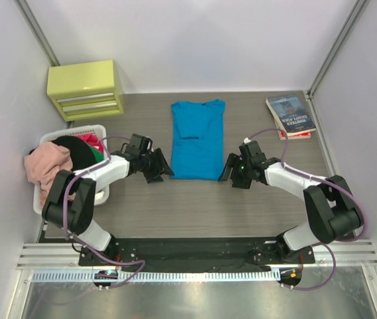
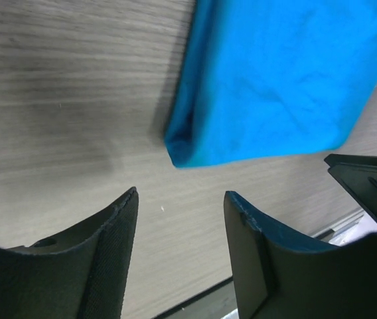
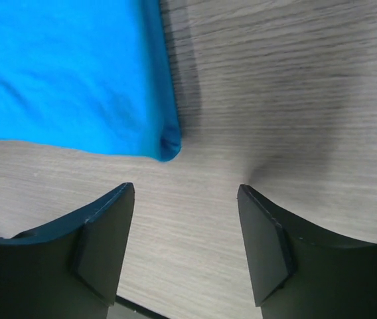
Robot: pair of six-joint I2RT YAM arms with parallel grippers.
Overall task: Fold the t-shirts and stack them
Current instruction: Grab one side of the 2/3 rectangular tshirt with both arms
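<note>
The basket (image 1: 75, 130) of other shirts (image 1: 49, 163) is shown in the top view only. The turquoise t-shirt (image 1: 198, 141) is laid mid-table, near corners just ahead of the left gripper (image 1: 162, 167) and right gripper (image 1: 226, 173), both spread apart.

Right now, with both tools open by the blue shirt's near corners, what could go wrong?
The left tool and right tool are open over the table, just short of the blue shirt; closing here may catch nothing. The shirt's near edge looks doubled, so a shallow pinch might lift only the top layer and undo the fold. If only one corner is caught, the shirt could drag crooked.
</note>
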